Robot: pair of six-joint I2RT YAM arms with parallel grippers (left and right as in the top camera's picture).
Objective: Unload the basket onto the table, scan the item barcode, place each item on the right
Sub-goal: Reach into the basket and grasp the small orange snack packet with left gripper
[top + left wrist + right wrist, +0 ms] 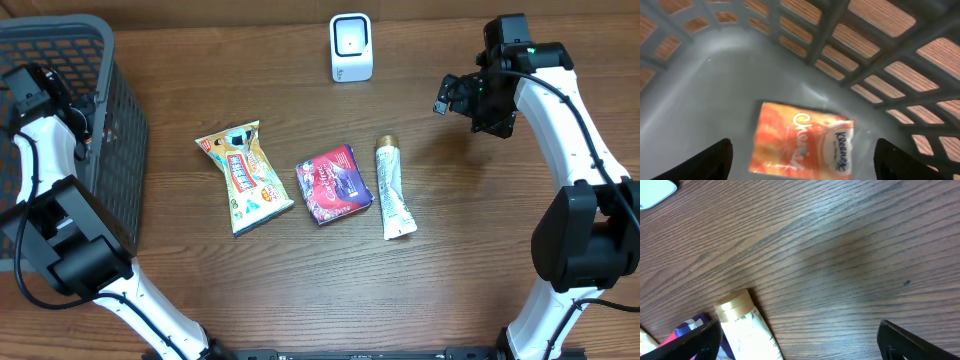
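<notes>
— Jaws of our left gripper [801,162] stand wide apart and hold nothing. It hangs inside the grey basket [128,120], above an orange tissue pack [802,142] that lies flat on the basket floor, and it does not touch the pack.

— And our right gripper [800,345]?

— Also spread wide and empty, over bare wood between the scanner [351,47] and the row of goods. We judge that the tissue pack is finished, so the item to scan now is one of the three on the table.

— Which one do we take?

— Our guess is the tube [395,190]. It lies nearest to the right gripper, toward our own side from it and a little toward the middle. In the right wrist view its gold cap [734,305] shows at the lower left. Its long axis runs from us away toward the scanner, cap at the far end, so we think the jaws should close across it.

— The others?

— The purple packet [334,185] lies just beside the tube. The yellow snack bag [243,175] is beyond it, nearer to the left arm. All three lie flat on the brown wooden table [480,250], which has a clear grain. Of the room we see nothing beyond the tabletop.
</notes>
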